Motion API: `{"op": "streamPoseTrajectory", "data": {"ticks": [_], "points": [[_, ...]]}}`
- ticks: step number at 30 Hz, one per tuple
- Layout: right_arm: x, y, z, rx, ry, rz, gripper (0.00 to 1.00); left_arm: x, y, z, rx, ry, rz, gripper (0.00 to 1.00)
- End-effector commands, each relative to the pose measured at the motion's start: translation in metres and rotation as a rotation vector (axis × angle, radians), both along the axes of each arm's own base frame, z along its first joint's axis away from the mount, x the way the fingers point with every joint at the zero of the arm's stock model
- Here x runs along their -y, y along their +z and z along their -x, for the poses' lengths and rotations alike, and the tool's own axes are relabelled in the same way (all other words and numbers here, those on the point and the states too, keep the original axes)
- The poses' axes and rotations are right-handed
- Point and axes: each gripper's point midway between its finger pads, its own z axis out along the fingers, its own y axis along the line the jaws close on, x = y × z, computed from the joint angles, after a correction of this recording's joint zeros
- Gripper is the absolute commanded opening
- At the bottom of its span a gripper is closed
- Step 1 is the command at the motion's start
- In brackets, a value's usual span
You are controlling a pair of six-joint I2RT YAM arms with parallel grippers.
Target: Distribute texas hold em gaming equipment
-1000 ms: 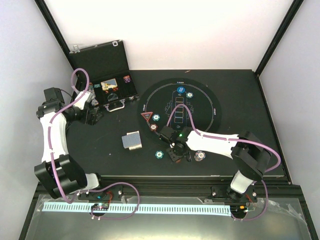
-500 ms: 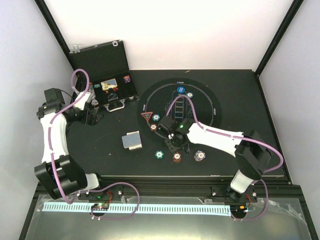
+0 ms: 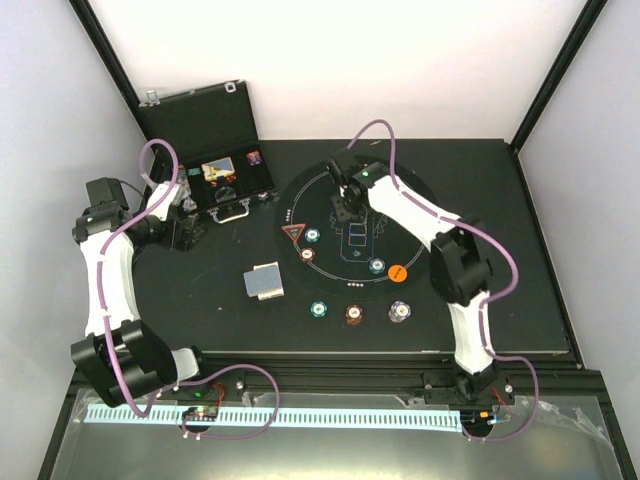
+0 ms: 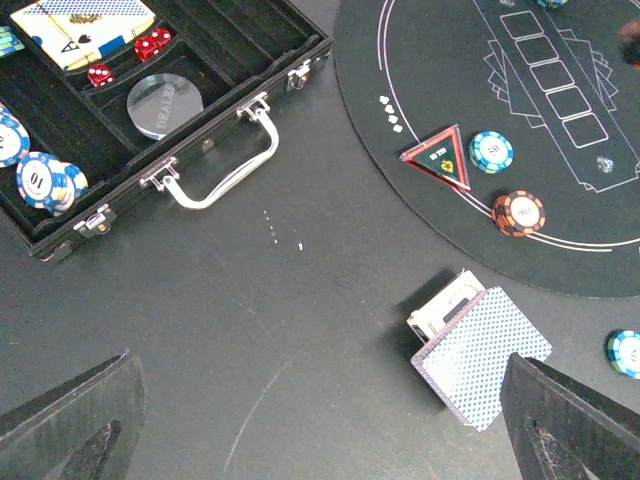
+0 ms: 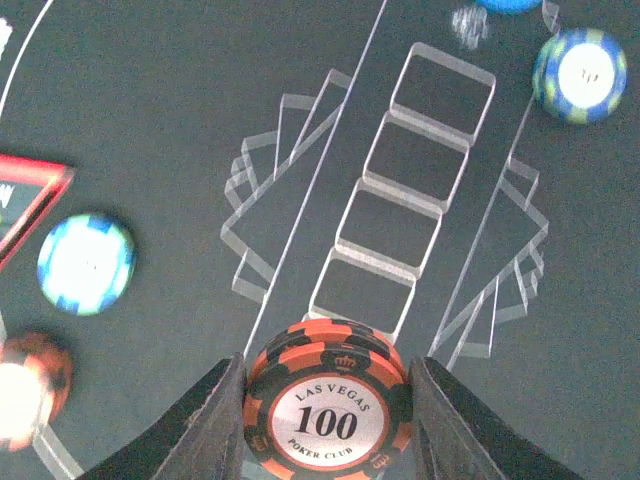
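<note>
1. Texas hold em gaming equipment [image 3: 354, 314] is spread over the counter [image 3: 480, 190], the round black mat [image 3: 420, 215] and an open black case [image 4: 215, 75].
2. A red-and-black chip [image 5: 328, 408] marked "LAS VEGAS 100" sits pinched edge-on in the right jaws, one finger [image 5: 213, 425] on either side. It is above the row of white card outlines printed on the mat. It does not touch the mat.
3. The right arm [image 3: 410, 208] reaches across to the middle of the mat.
4. Near the mat's left edge lie the red triangle marker [image 4: 438, 160], a teal chip [image 4: 491, 152] just beside it, and a brown chip [image 4: 518, 212] nearer the rim.
5. Toward the mat's near edge are another teal chip [image 3: 376, 265] and an orange disc [image 3: 397, 272], close together.
6. Just off the mat, on the bare counter, three chips form a row: teal [image 3: 319, 309], brown [image 3: 354, 314], grey [image 3: 400, 312].
7. The deck of cards [image 4: 478, 365], patterned backs up, lies on the counter left of the mat, partly covering a small box [image 4: 440, 308].
8. The case holds a card pack [image 4: 85, 25], red dice [image 4: 150, 45], a clear round button [image 4: 165, 103] and blue-and-white chips [image 4: 35, 180].
9. The left jaws stand wide apart with nothing between them, above the counter in front of the case handle [image 4: 215, 175].
</note>
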Motion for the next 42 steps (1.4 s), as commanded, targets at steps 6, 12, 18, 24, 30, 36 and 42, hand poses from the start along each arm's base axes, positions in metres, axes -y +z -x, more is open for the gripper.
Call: {"op": "streamPoseTrajectory", "data": {"ticks": [6,12,18,24,30,36,42], "points": [[0.006,-0.034,-0.094,0.013,-0.072,0.057,0.20,0.002,0.006,0.002,0.022,0.007,0.011,0.99],[0.025,-0.058,-0.128,0.041,-0.134,0.076,0.20,0.002,0.006,0.000,0.022,0.008,0.019,0.99],[0.033,-0.072,-0.142,0.045,-0.161,0.062,0.21,0.000,0.007,-0.001,0.022,0.012,0.010,0.99],[0.029,-0.081,-0.153,0.066,-0.163,0.048,0.22,0.000,0.007,0.000,0.024,0.013,0.005,0.99],[0.028,-0.091,-0.155,0.054,-0.166,0.043,0.33,-0.001,0.009,-0.001,0.030,0.015,0.002,0.99],[0.026,-0.075,-0.154,0.069,-0.165,0.024,0.59,0.000,0.008,-0.001,0.025,0.020,0.013,0.99],[0.022,-0.015,-0.145,0.123,-0.154,-0.037,0.65,0.002,0.011,0.002,0.031,0.019,0.011,0.99]]}}
